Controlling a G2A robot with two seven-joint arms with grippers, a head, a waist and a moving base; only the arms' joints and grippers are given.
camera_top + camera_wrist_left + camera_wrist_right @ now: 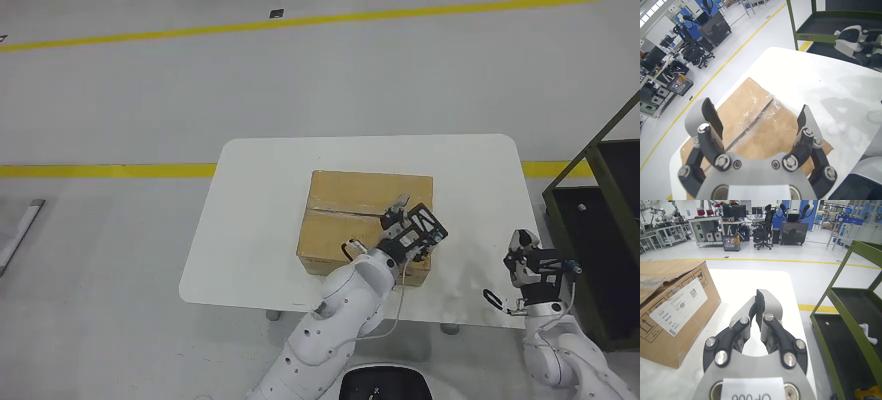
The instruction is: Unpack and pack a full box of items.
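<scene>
box (368,222) of brown cardboard sits near the middle of the white table (250,230). it is closed, and its top halves meet along a seam (753,121) covered with clear tape (761,106). the tape looks wrinkled and glossy in the left wrist view, and a dark gap shows along the seam. a white label (677,308) is stuck on the box side that faces the right arm, with printed handling marks around it. in the right wrist view the edge of the top flap (659,275) looks ragged and slightly lifted.

left gripper (413,222) hovers over the box top, at the part nearest the right arm. its jaws are spread wide with nothing between them, and the taped seam shows between its dark pads (712,117). i cannot tell whether the fingertips touch the cardboard.

right gripper (523,250) is above the table near its right edge, well apart from the box. it is pinched closed, pad against pad, and holds nothing.

green cart (600,215) stands on the floor just beside the table on that same side. on its dark lower shelf lie a white thing (867,333) and, nearer the camera, a yellow thing (866,391). what they are cannot be told.
</scene>
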